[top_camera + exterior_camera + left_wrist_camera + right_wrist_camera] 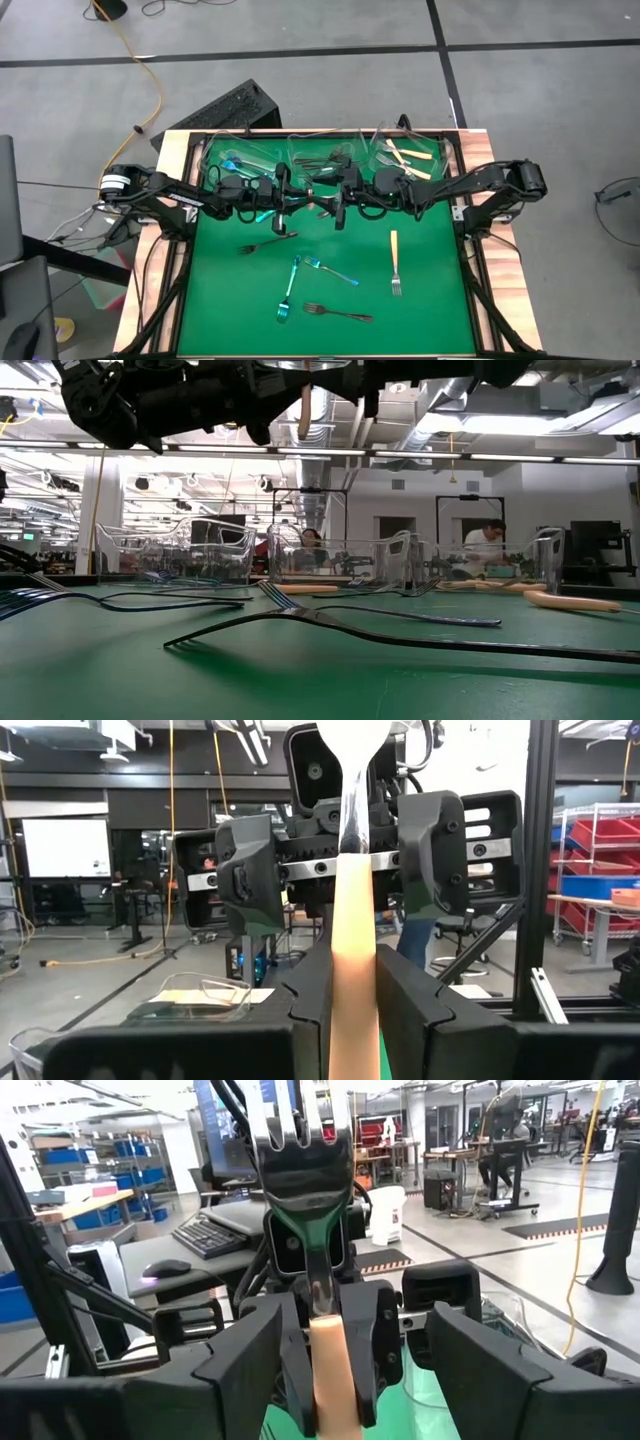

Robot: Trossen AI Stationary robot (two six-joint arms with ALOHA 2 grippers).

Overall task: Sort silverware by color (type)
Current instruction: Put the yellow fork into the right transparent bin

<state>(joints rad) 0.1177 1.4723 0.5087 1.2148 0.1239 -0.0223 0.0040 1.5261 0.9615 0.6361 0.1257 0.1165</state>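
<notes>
A cream-handled fork [300,1140] with silver tines stands upright in the air over the middle of the green mat [430,300], tines up. My left gripper [305,203] comes from the left and is shut on the fork's handle. My right gripper [342,207] faces it from the right. It is open, with one finger [250,870] on each side of the fork's neck, touching nothing. A cream fork [395,262], two teal forks [290,290] and two dark forks [335,312] lie flat on the mat. My left gripper pinches the cream handle [352,960] between its two fingers [305,1000]. The fingers are level, come from the table's left and lie across the handle. The fork is lifted clear and upright, tines above the fingers, and the handle's end [303,420] hangs below them.
Three clear tubs stand along the mat's far edge: the left [232,157] holds teal forks, the middle [320,155] dark forks, the right [412,155] cream forks. A black frame [466,250] borders the mat. People sit in the room behind the table [490,540].
</notes>
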